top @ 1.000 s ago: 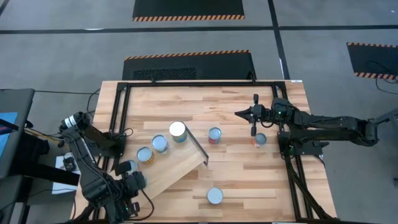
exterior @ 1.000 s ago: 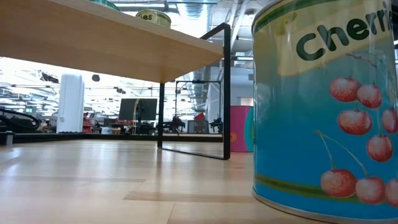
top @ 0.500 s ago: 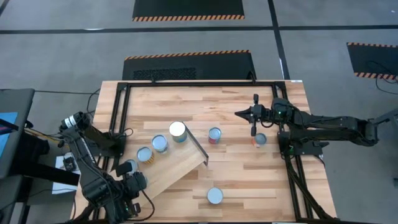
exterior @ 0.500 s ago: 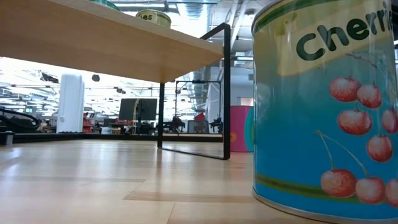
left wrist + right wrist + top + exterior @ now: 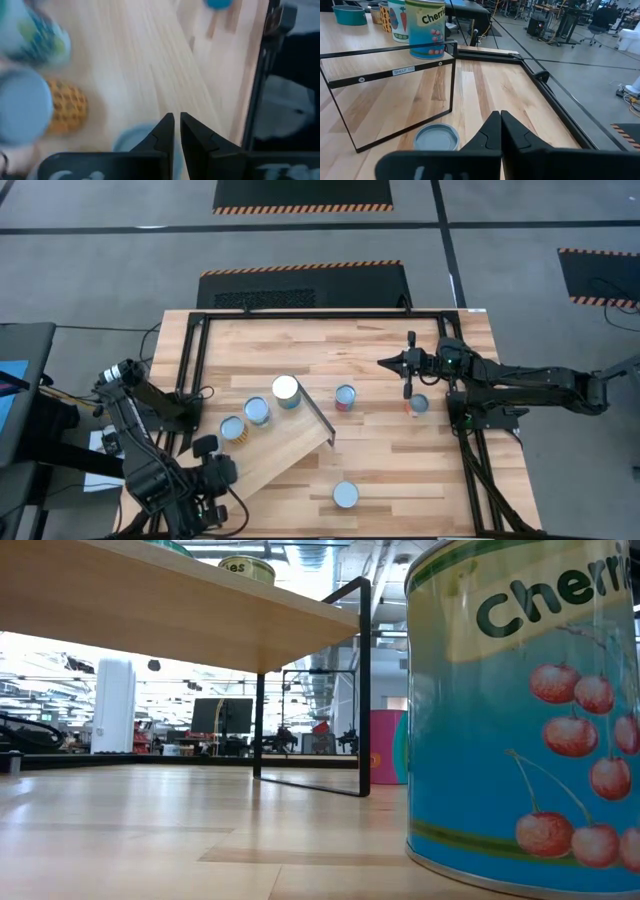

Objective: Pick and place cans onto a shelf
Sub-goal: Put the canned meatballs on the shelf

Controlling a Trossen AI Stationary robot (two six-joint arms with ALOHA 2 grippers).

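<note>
The light-wood shelf (image 5: 285,450) lies slanted at the table's near left, with a dark frame at its right end. Five cans stand on it, among them a white-topped one (image 5: 286,389), a teal one (image 5: 258,411) and an orange one (image 5: 232,427). My left gripper (image 5: 176,121) is shut above the shelf's left end, over a fourth can's pale top (image 5: 131,142); I cannot tell whether it touches it. Loose cans rest on their bases on the table: a red one (image 5: 345,396), an orange one (image 5: 418,404) and a teal cherry can (image 5: 345,494). My right gripper (image 5: 385,363) is shut and empty, clear of the red can.
A black frame (image 5: 190,370) runs round the tabletop. The cherry can (image 5: 525,710) fills the low view's right; the shelf (image 5: 150,610) stands on dark legs above the table. Bare wood lies between the shelf's right end and the right arm.
My left gripper has shifted a little over the shelf's left end and now covers the can top that showed beside it before. The right arm and the cans have kept still.
</note>
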